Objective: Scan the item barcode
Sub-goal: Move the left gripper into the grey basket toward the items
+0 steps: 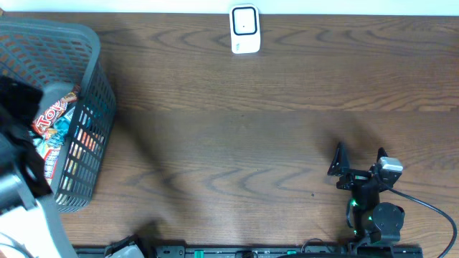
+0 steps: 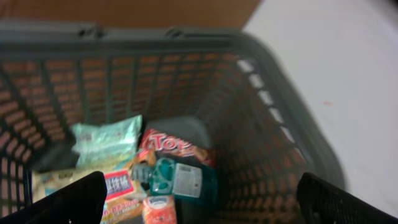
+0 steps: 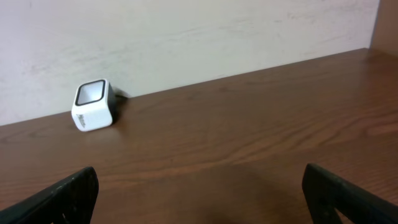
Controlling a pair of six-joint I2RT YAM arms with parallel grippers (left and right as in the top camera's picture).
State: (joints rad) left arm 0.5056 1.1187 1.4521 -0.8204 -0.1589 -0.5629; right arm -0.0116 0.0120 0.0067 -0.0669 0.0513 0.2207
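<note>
Several items lie in the grey mesh basket [image 2: 267, 106]: a teal bottle with a white label [image 2: 183, 180], a red snack pack [image 2: 177, 148], a pale green packet [image 2: 107, 142] and a yellow packet [image 2: 124, 190]. My left gripper [image 2: 202, 211] hangs open above them, touching nothing. The white barcode scanner [image 1: 244, 29] stands at the table's far edge, also in the right wrist view as the scanner [image 3: 93, 104]. Low over the table at the front right, my right gripper [image 1: 358, 159] is open and empty, its fingertips [image 3: 59, 196] wide apart.
The basket [image 1: 93, 107] fills the table's left end, with my left arm [image 1: 18, 165] over it. A black cable [image 1: 430, 208] trails from the right arm's wrist. A pale wall [image 3: 186, 31] rises behind the scanner.
</note>
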